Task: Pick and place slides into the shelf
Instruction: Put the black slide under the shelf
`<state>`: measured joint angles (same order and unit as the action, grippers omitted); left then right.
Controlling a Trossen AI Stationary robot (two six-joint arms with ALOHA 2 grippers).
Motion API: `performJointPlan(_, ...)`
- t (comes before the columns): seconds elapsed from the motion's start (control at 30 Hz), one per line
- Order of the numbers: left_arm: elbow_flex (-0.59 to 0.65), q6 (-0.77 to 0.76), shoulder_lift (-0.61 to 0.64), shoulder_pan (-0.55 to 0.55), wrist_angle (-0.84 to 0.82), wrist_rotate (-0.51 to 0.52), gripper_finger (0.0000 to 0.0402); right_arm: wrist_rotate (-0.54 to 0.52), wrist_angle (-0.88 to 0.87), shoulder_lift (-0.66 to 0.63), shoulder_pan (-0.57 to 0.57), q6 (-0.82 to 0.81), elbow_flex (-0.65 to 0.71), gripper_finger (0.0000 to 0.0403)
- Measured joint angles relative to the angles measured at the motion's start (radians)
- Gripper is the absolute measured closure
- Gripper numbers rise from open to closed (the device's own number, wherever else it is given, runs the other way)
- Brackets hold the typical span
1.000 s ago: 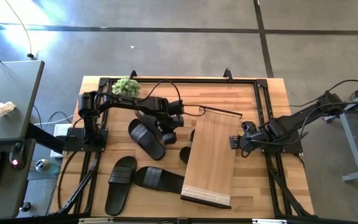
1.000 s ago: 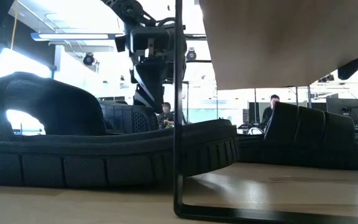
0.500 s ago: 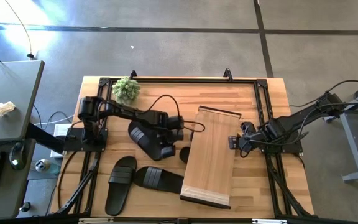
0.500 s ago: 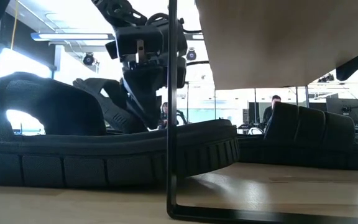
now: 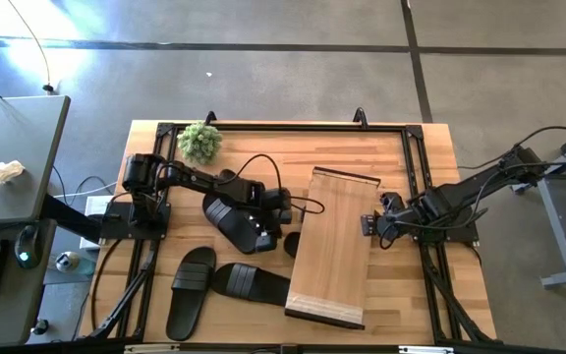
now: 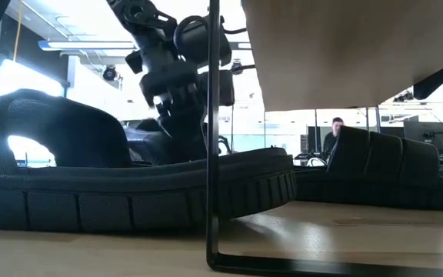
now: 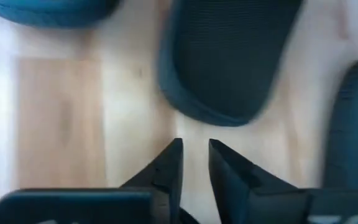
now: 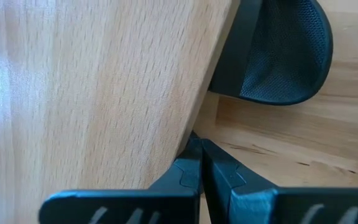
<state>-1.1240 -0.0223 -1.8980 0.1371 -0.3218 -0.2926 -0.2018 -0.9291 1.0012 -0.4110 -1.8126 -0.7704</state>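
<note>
Several black slides lie on the table. One slide [image 5: 229, 218] lies slanted at the middle, two slides [image 5: 190, 292] [image 5: 254, 283] lie near the front, and another slide [image 5: 291, 244] pokes out from under the shelf [image 5: 332, 246]. My left gripper [image 5: 266, 226] [image 7: 195, 158] hangs low over bare table between the slanted slide and the poking slide's rounded end [image 7: 222, 68]. It is open by a narrow gap with nothing in it. My right gripper [image 5: 373, 224] [image 8: 197, 149] is shut, with its tips at the shelf plank's right long edge [image 8: 188, 127]. My left gripper touches nothing that shows. My right gripper's shut tips stand right at the shelf plank's long edge, slanting down from the table's right. I cannot tell whether they touch it.
A small green plant [image 5: 200, 139] stands at the far left of the table. A dark metal frame [image 5: 263, 126] runs along the table's edges. In the low view a slide [image 6: 129, 192] and the shelf's thin leg [image 6: 212, 154] stand close in front.
My left gripper has gone toward the table's near edge and down, and has rolled at the wrist. It now hangs low beside the slanted slide. The shelf's thin leg has shifted slightly toward the table's left.
</note>
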Motion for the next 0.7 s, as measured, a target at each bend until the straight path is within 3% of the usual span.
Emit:
performJointPlan(0.2, 0.000, 0.099, 0.002, -0.004, -0.003, 0.019, 0.0397, 0.003, -0.002, 0.000, 0.000, 0.015, 0.000, 0.0403)
performJointPlan(0.47, 0.002, 0.130, 0.003, -0.031, -0.064, 0.115, 0.0379, 0.004, -0.008, 0.000, -0.002, 0.020, 0.000, 0.0403)
performJointPlan(0.7, 0.002, 0.158, 0.005, -0.088, -0.008, 0.157, 0.0393, 0.019, -0.012, 0.000, -0.002, 0.038, 0.000, 0.0403)
